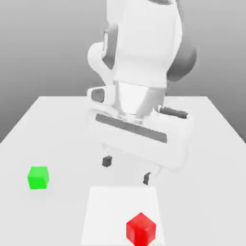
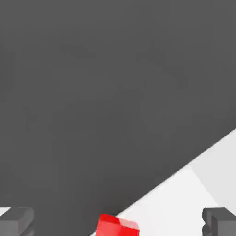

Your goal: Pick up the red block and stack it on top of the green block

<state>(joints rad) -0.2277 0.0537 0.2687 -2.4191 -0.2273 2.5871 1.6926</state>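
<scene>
On the exterior view's left we see the green block [image 1: 38, 177] resting on the white table [image 1: 211, 158], well apart from everything else. Moving right, the gripper [image 1: 127, 170] hangs above the table near the middle, its jaws spread wide and empty, touching nothing. One dark fingertip [image 1: 106, 161] and its partner are both clear of the surface. Further right and nearer the camera, the red block [image 1: 141, 229] sits on a paler square patch [image 1: 105, 211] of the table. In the hand view the red block [image 2: 117, 226] lies between the two fingertips [image 2: 16, 220], beyond them and ungripped.
</scene>
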